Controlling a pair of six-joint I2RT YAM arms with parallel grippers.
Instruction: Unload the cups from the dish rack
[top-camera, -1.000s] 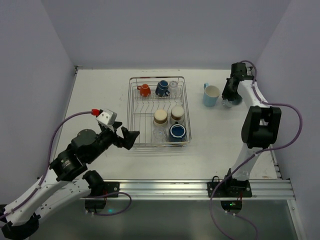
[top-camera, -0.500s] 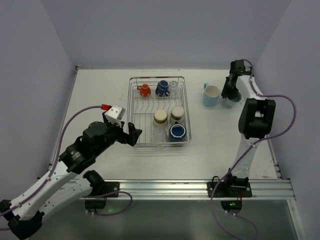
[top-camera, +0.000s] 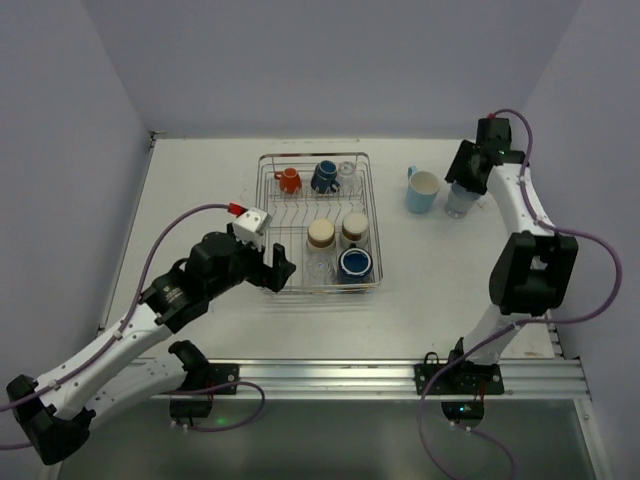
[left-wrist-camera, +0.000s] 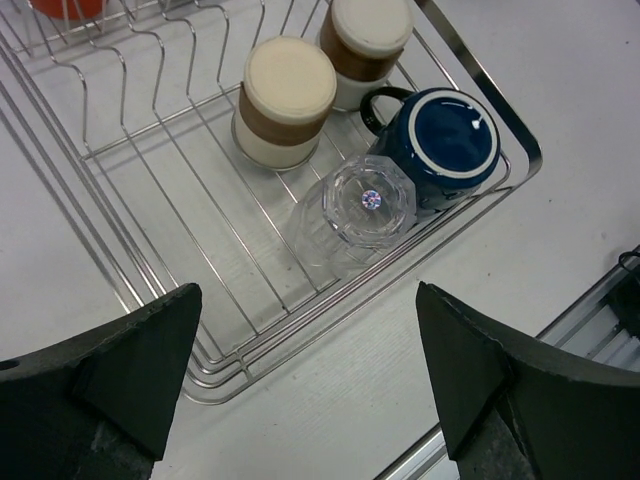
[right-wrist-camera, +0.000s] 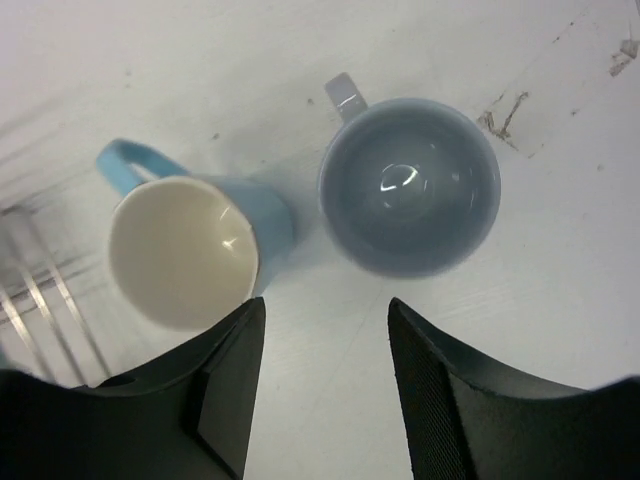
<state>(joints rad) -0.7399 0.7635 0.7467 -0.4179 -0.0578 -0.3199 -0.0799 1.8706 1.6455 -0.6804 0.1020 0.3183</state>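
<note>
The dish rack (top-camera: 266, 222) stands mid-table. It holds an orange mug (top-camera: 289, 181), a dark blue mug (top-camera: 324, 177), a clear glass (top-camera: 347, 172), two cream-and-brown tumblers (top-camera: 320, 233), another dark blue mug (top-camera: 355, 264) and a clear glass (top-camera: 318, 266). My left gripper (top-camera: 275, 270) is open and empty over the rack's near left corner. Its wrist view shows the glass (left-wrist-camera: 362, 205), the blue mug (left-wrist-camera: 440, 145) and a tumbler (left-wrist-camera: 285, 100). Two light blue mugs (top-camera: 423, 192) (top-camera: 458, 201) stand upright on the table right of the rack. My right gripper (top-camera: 463, 176) is open and empty above them (right-wrist-camera: 185, 250) (right-wrist-camera: 410, 190).
An aluminium rail (top-camera: 400, 375) runs along the table's near edge. Walls close in the left, back and right sides. Purple cables hang off both arms. The rack's wires show at the left edge of the right wrist view (right-wrist-camera: 30, 290).
My left gripper has swung right to the rack's near left corner. My right gripper has lifted back off the second light blue mug, which now stands free on the table.
</note>
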